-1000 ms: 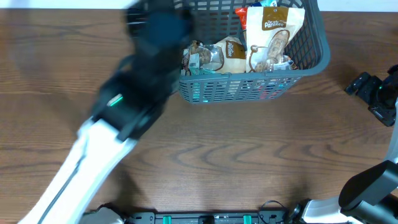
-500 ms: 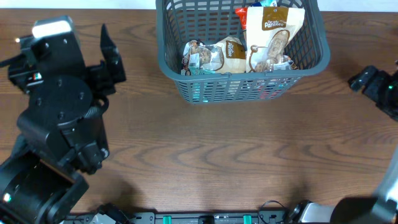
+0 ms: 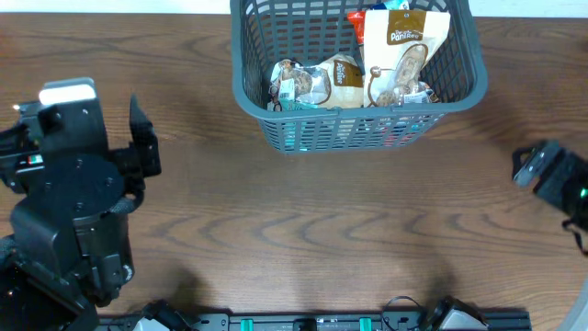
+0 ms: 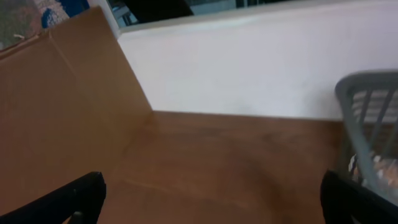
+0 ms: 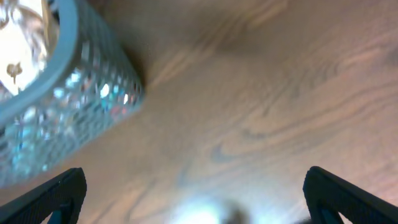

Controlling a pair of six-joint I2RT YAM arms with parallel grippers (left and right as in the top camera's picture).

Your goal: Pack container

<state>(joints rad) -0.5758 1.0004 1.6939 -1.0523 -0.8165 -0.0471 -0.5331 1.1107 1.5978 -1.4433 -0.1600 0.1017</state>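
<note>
The container (image 3: 363, 127) is a dark grey slotted basket at the back centre of the table. It holds several snack packets, among them a tall brown and white bag (image 3: 404, 51) and a smaller brown packet (image 3: 317, 81). My left gripper (image 3: 144, 147) is far left of the basket, open and empty; its wrist view shows the fingers wide apart (image 4: 211, 193) over bare wood, with the basket's rim (image 4: 367, 87) at the right. My right gripper (image 3: 535, 167) is near the right edge, open and empty (image 5: 196, 186), with the basket's corner (image 5: 68, 106) at its upper left.
The brown wooden table (image 3: 322, 230) spreads in front of the basket. In the left wrist view a cardboard panel (image 4: 56, 112) stands at the left and a white wall (image 4: 249, 68) runs behind the table.
My left arm has swung away from the basket to the far left and drawn back toward the front. My right gripper has moved toward the front along the right edge.
</note>
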